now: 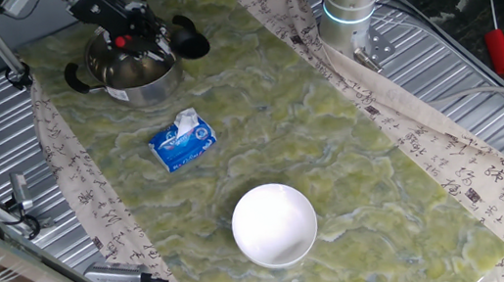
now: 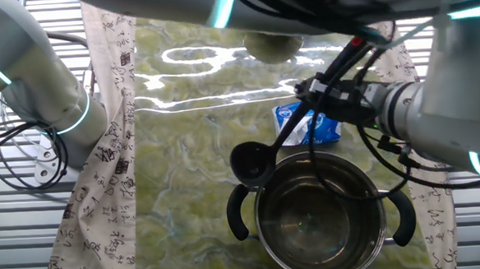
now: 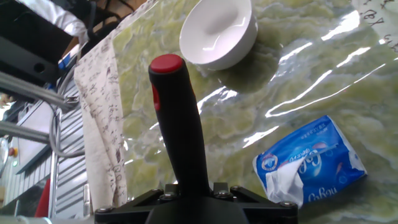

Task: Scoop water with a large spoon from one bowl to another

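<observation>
Green marbled table [image 1: 332, 149]: gripper [image 2: 328, 93] clamps black ladle [image 2: 262, 154], scoop beside steel pot [image 2: 322, 212] rim; white bowl [image 1: 275, 224] well apart.

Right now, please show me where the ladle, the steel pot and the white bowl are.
ladle [image 2: 250, 162]: the other fixed view, on its round scoop.
steel pot [image 2: 319, 207]: the other fixed view, on its inner wall.
white bowl [image 1: 274, 224]: one fixed view, on its inside.

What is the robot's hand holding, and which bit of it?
The gripper holds the black ladle by its long handle, below the red tip.
</observation>
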